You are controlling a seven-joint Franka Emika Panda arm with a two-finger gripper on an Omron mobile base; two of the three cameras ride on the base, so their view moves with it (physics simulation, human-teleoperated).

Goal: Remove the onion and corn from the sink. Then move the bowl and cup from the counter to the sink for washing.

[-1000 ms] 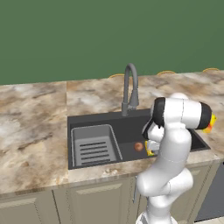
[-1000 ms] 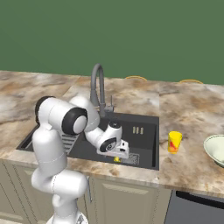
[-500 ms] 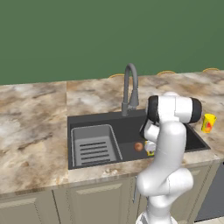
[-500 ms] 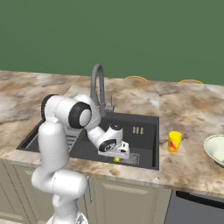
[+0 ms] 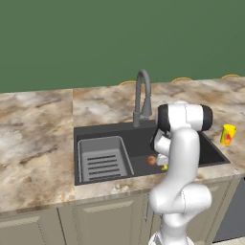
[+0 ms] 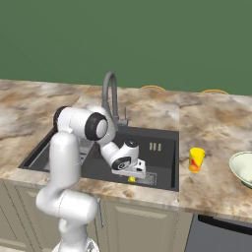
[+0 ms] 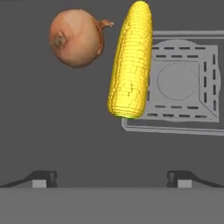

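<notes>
So far nothing is done, operator. Your gripper point(image 7: 111, 177) hangs low in the sink point(image 5: 110, 131), jaws spread wide and empty. Just ahead of it the corn point(image 7: 130, 61) lies on the basin floor, overlapping the drain grate point(image 7: 181, 83), with the onion point(image 7: 77, 38) close beside it (apart, as far as you can tell). Both need lifting out. The cup point(image 6: 196, 159) and bowl point(image 6: 243, 168) wait on the counter point(image 6: 216, 123), right of the sink.

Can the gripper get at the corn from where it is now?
Probably yes. The gripper is open low in the sink, and the corn lies bare ahead of its fingers, nothing between; the onion sits beside it.
</notes>
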